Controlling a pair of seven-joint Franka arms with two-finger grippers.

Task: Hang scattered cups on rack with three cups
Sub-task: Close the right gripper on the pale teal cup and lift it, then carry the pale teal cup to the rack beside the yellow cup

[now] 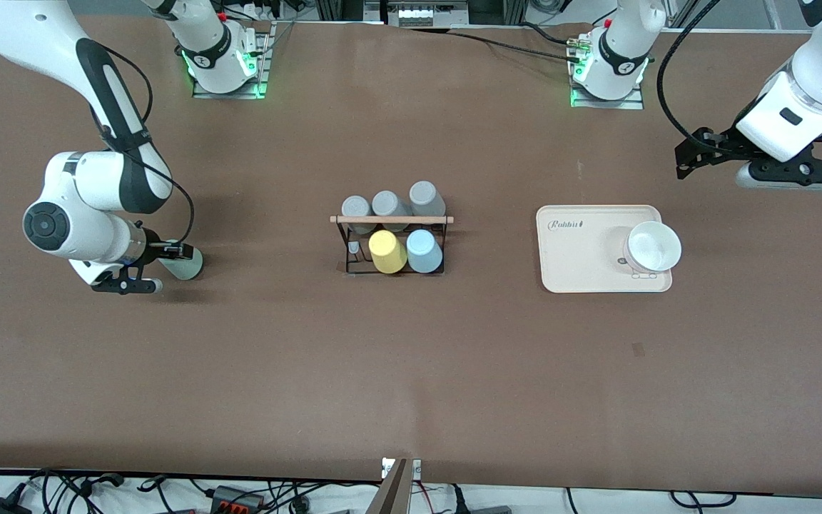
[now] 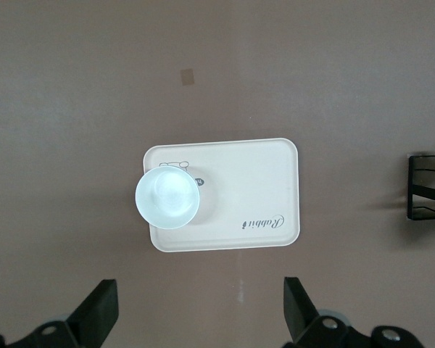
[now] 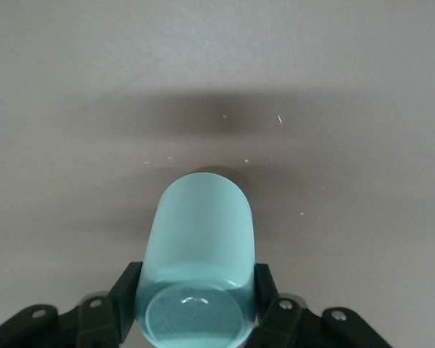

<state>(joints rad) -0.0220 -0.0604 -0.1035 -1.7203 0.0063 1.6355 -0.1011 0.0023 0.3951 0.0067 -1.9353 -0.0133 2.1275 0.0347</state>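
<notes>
While right fingers [image 3: 197, 319] clamp the mint cup [image 3: 199, 254], left fingers [image 2: 196, 319] gape above the tray [image 2: 261, 188].

Right arm reaches down low at its own end of the counter, wrist bent over, right hand [image 1: 161, 265] clamped shut on the mint cup [image 1: 184, 263], one finger on each side. Left arm waits raised at its end, left hand [image 1: 689, 158] level, fingers spread wide, holding nothing.

1. "Rabbit" in dark script, printed on the cream rectangular plastic tray [image 1: 582, 264], at tray corner away from the white bowl [image 1: 653, 246] w/ small unreadable marks below it.
2. No other legible txt.
</notes>
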